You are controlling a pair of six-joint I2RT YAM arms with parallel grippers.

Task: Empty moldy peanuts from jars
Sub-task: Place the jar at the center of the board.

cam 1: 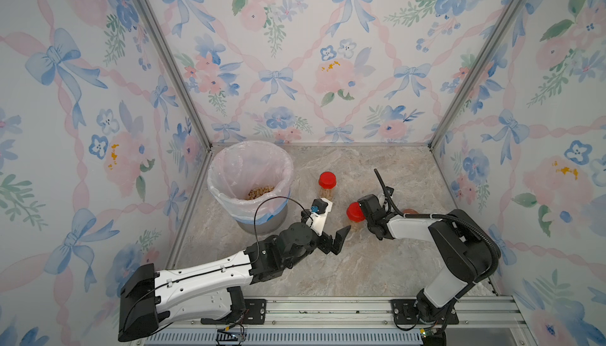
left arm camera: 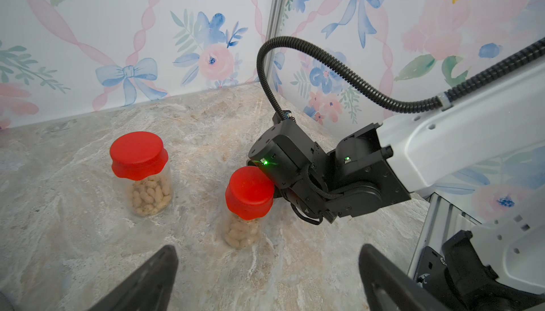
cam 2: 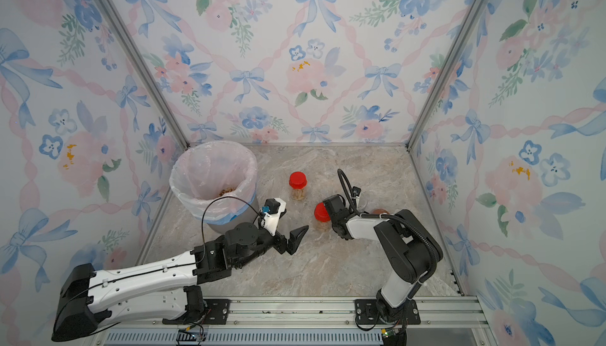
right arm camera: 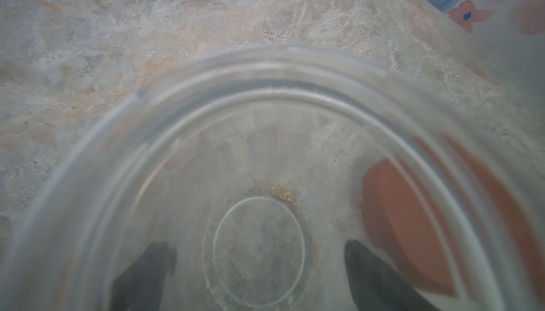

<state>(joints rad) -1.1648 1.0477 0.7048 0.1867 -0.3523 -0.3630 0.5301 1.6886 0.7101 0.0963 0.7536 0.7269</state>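
Note:
Two slim clear jars with red lids stand upright on the marble table, the far jar (cam 1: 326,181) (left arm camera: 141,174) and the near jar (cam 1: 355,213) (left arm camera: 247,203). Both hold moldy peanuts (left arm camera: 151,196). My left gripper (left arm camera: 268,253) (cam 1: 337,239) hovers open and empty just short of the near jar. My right gripper (right arm camera: 258,244) is open, its fingers (right arm camera: 380,277) wide on either side of a wide clear jar (right arm camera: 259,153) that holds only crumbs. I cannot tell whether they touch it. In both top views the right wrist hides this jar.
A grey bin (cam 1: 262,226) with a pinkish liner stands at the back left with a heap of peanuts (cam 1: 261,192) in it. A brown lid (cam 1: 410,211) (right arm camera: 407,227) lies beside the wide jar. Floral walls close in three sides.

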